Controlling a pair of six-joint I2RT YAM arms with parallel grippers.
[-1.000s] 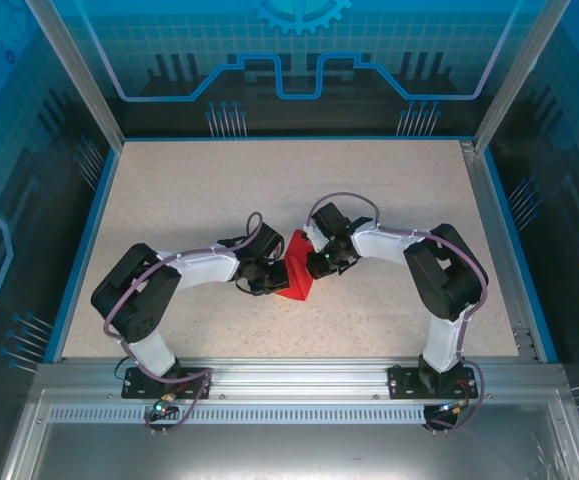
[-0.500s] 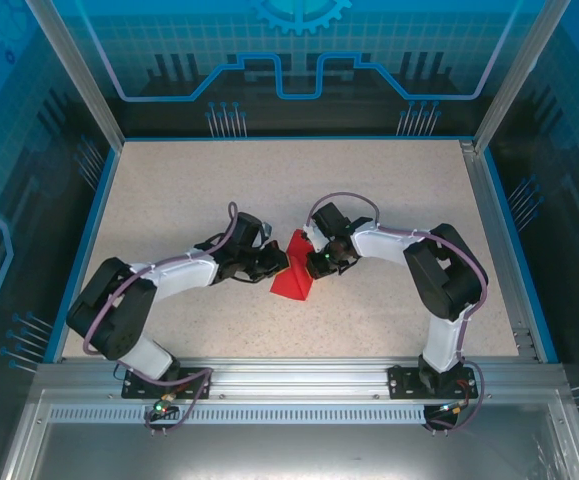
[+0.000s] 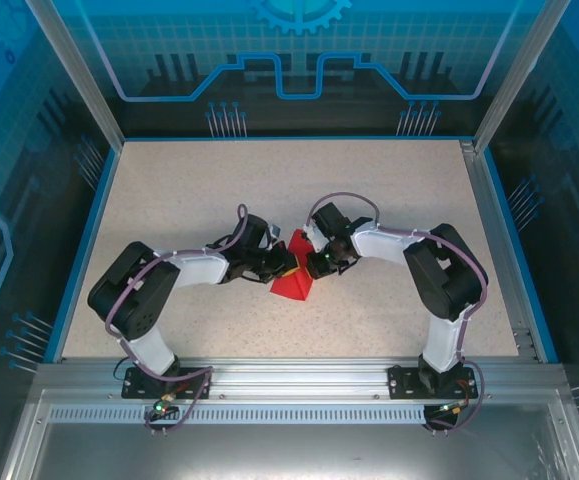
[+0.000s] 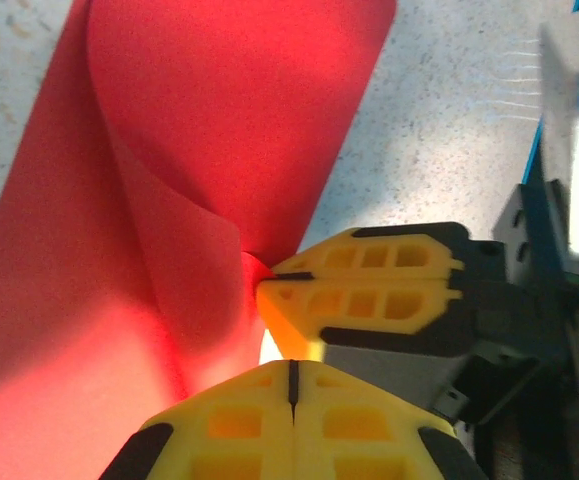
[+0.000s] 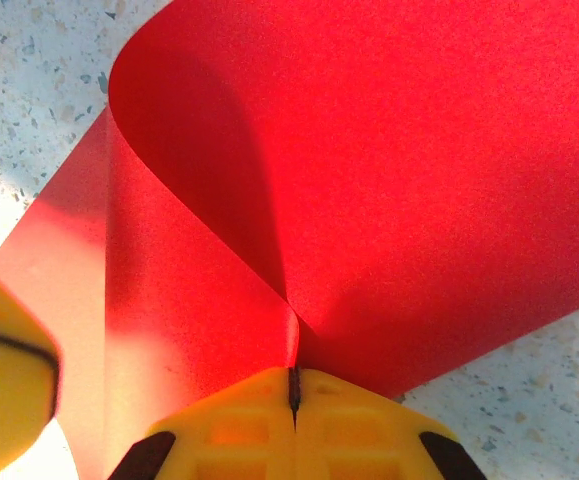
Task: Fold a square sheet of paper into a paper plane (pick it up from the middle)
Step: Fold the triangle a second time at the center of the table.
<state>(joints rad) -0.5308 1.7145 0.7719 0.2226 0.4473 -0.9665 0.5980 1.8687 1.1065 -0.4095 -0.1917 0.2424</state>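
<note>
The square sheet of red paper (image 3: 291, 283) lies mid-table, bent up into a curl along its middle. My right gripper (image 3: 313, 262) is shut on a pinched ridge of the paper (image 5: 419, 180), its yellow tips (image 5: 294, 372) closed on the fold. My left gripper (image 3: 281, 262) sits right beside it, tips nearly touching the right gripper (image 4: 269, 276). In the left wrist view its own jaws (image 4: 293, 365) are closed with nothing between them, and the paper (image 4: 199, 130) curls up just ahead and to the left. A left fingertip (image 5: 4, 365) shows at the right wrist view's lower left.
The speckled tabletop (image 3: 389, 190) spreads open around the paper. Blue rails and glass walls bound it, with an aluminium frame (image 3: 289, 375) at the near edge by the arm bases.
The left arm swung out and back, and its gripper moved up and right, close against the right gripper. The right arm and paper stayed put.
</note>
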